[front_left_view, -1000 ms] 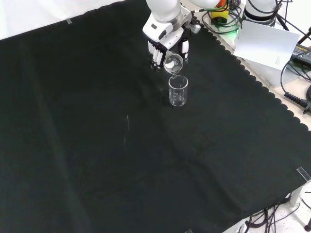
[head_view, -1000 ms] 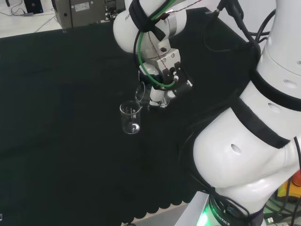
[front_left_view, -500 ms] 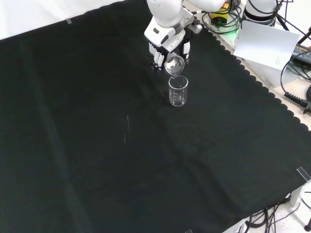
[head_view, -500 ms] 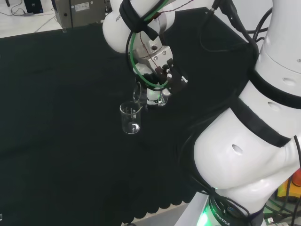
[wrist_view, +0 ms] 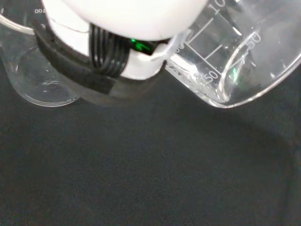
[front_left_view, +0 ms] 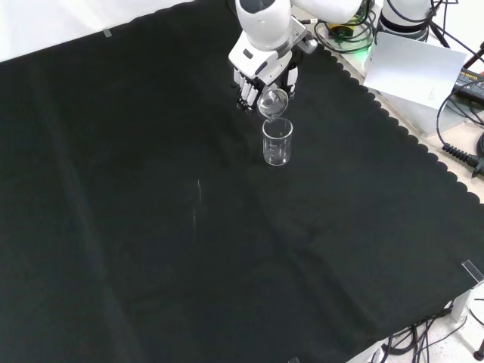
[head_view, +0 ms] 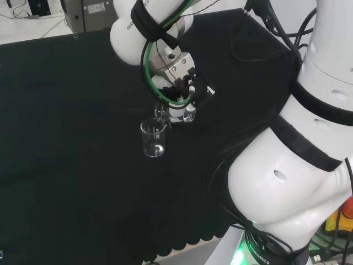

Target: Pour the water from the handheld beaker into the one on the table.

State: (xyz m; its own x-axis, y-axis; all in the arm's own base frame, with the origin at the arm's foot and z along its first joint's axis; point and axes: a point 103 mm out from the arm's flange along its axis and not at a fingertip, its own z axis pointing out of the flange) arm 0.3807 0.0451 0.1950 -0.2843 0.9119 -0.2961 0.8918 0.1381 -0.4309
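Your arm (head_view: 309, 182) reaches over the bench (front_left_view: 151, 227), and the hand (front_left_view: 261, 76) hangs above the standing beaker (front_left_view: 277, 141), which is upright on the black cloth near the far edge in the front view. The hand has its fingers curled round the held beaker (front_left_view: 272, 102) and clamps it. This beaker is tilted strongly, with its mouth down toward the rim of the standing one and just above it.

I judge that you are in the pouring step, probably late in it. In the wrist view the held beaker (wrist_view: 235, 61) lies almost on its side and I cannot see clearly how much water stays inside. I also cannot tell how much water is in the standing beaker (head_view: 153, 138). What is left: to finish the pour and bring the held beaker upright again.

Against one second ago, in the head view the wrist has turned further and moved a little left, toward the standing beaker, so the tilt is steeper. The standing beaker has not moved.
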